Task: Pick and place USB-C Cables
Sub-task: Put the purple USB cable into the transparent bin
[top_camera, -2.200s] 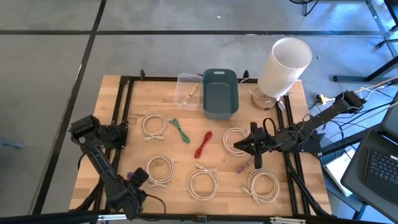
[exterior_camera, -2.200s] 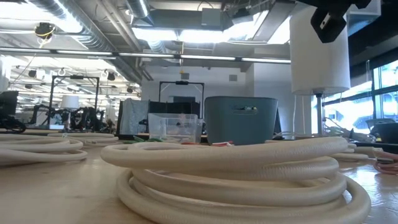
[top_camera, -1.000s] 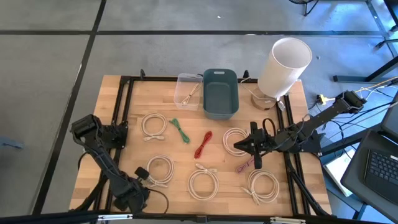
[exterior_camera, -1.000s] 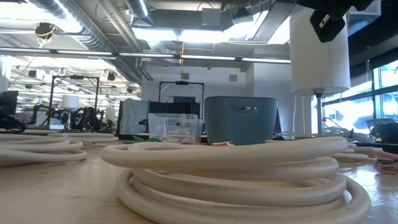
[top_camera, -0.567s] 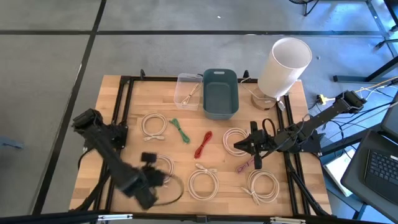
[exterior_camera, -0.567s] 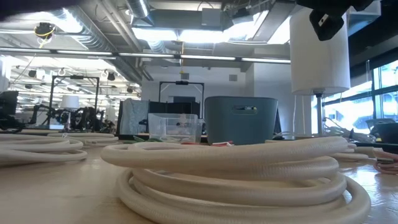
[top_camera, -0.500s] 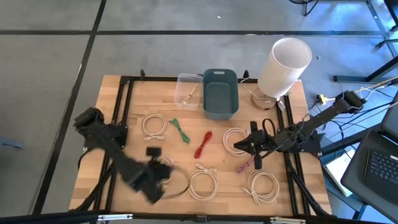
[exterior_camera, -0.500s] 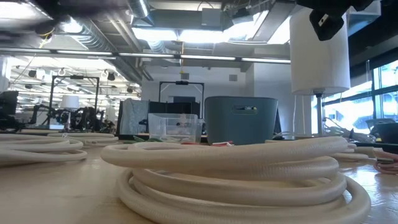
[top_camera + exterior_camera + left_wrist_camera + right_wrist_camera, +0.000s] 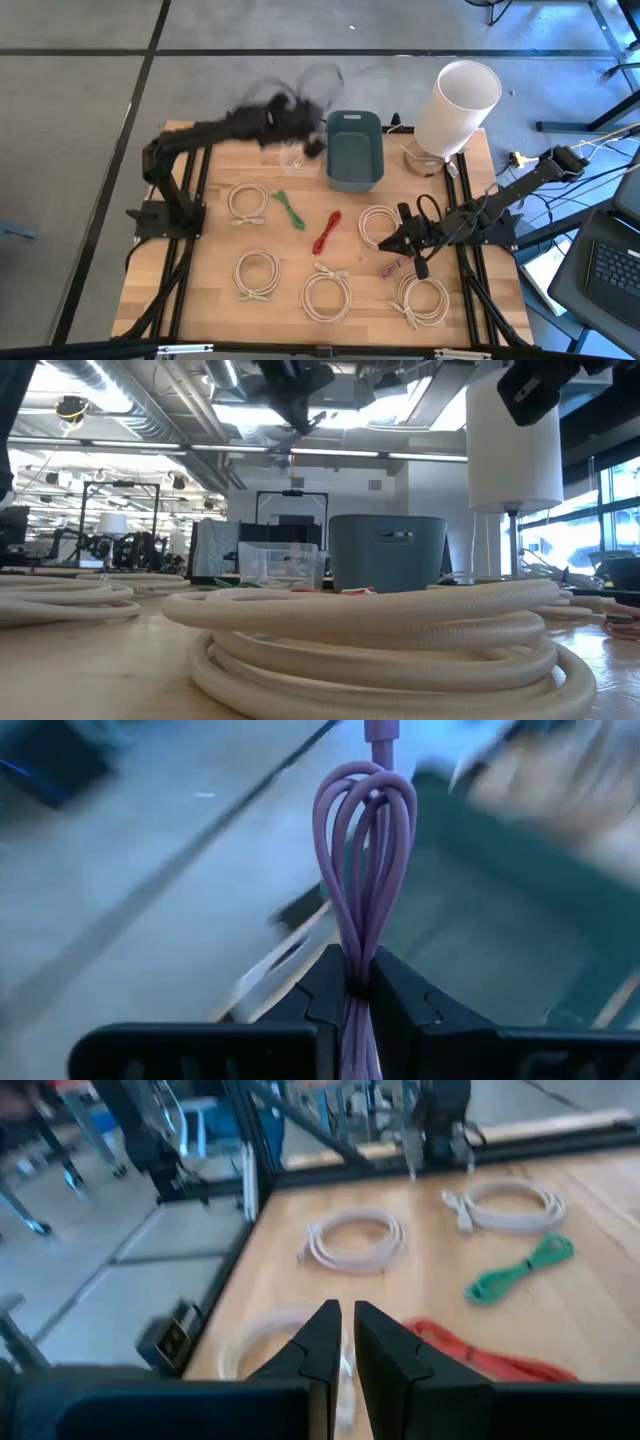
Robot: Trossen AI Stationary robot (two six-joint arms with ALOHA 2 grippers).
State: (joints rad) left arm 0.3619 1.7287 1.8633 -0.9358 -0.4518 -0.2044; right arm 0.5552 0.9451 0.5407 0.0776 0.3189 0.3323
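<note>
My left gripper is high over the table's far edge, between the clear box and the teal bin, and is shut on a purple USB-C cable bundle. In the high view this gripper is blurred. Several cream coils lie flat on the wooden table, along with a green bundle, a red bundle and a pinkish bundle. My right gripper hangs shut over the right side, beside a cream coil, with nothing in it. My left gripper pinches the purple bundle's several strands between its two fingers. The bundle's looped end sticks out past the fingertips. The bundle is lifted clear of the table.
A white cylinder lamp stands on a round wooden base at the far right corner. A black frame runs along the table's edges. A laptop sits off the table's right side.
My left gripper has swung fast from the near left corner, up and toward the far edge, to the clear box and teal bin. It rolled on the way and has closed on the purple bundle. My right gripper has turned slightly in place.
</note>
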